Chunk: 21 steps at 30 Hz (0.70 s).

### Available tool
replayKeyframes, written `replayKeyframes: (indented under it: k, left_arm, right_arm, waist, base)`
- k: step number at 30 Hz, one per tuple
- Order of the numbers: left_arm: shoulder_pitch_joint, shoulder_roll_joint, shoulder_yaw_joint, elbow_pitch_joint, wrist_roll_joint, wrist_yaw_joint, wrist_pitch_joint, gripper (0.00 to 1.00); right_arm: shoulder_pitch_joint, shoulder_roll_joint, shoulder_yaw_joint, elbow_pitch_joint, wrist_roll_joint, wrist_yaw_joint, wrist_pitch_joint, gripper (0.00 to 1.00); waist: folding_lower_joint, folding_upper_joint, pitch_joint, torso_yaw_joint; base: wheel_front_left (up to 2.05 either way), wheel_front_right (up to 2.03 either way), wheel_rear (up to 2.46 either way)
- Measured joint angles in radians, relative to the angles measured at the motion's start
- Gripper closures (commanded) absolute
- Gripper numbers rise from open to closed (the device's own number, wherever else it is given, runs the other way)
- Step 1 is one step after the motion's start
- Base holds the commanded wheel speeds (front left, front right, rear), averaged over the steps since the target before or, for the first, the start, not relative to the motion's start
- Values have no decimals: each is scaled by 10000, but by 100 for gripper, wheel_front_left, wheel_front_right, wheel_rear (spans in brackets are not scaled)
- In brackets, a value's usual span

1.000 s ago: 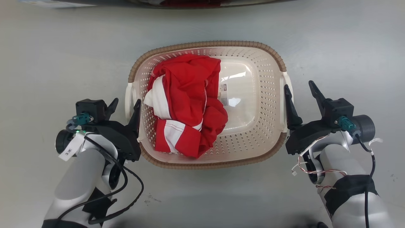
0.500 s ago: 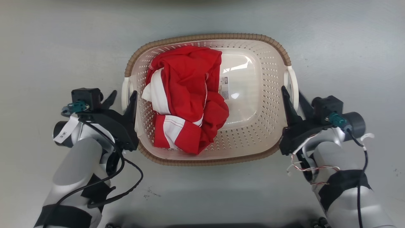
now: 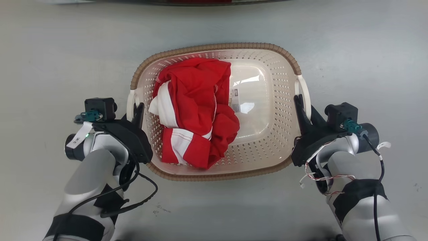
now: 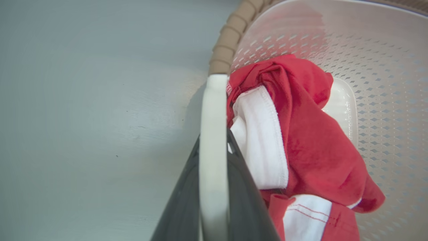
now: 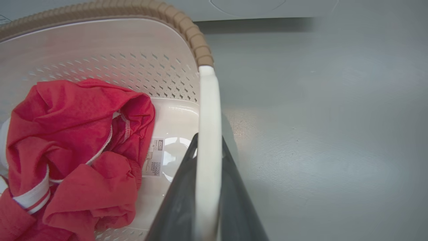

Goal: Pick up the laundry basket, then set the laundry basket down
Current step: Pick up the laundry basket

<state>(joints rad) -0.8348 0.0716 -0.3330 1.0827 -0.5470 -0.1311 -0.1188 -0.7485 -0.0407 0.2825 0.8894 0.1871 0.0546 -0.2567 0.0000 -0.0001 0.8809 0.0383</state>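
The laundry basket point(image 3: 217, 46) is cream-white and perforated with a brown woven-look rim, and stands mid-frame in the head view. A crumpled red and white garment point(image 3: 197, 110) lies in its left half. My left gripper point(image 3: 133, 110) is shut on the basket's left white handle point(image 3: 129, 100). My right gripper point(image 3: 303, 107) is shut on the right white handle point(image 3: 304, 87). In the left wrist view the handle point(image 4: 212, 134) runs up between the gripper's point(image 4: 213, 137) dark fingers. The right wrist view has the other handle point(image 5: 208, 117) pinched the same way by its gripper point(image 5: 209, 139).
Grey floor point(image 3: 50, 67) surrounds the basket on all sides. A dark edge with a strip of red point(image 3: 200, 1) runs along the top of the head view. A pale surface point(image 5: 260, 6) borders the floor at the far end in the right wrist view.
Both grippers have closed from wide open onto the basket's side handles. The head view has shifted a little between frames, so the camera has moved.
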Motion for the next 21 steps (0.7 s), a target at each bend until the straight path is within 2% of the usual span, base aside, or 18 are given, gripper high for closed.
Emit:
replayKeyframes:
  k: [13, 21]
  left_arm:
    - [-75, -290, -272, 779, -127, -12, 42, 100]
    - [-14, -399, -418, 1139, -284, -13, 604, 100]
  right_arm:
    - [-206, 46, -23, 1463, 174, 205, 15, 100]
    - [-260, 82, 36, 2220, 255, 380, 384, 100]
  waist:
    - [0, 0, -1024, 34]
    - [0, 0, -1863, 0]
  base:
    - [0, 0, 0]
    - [0, 0, 0]
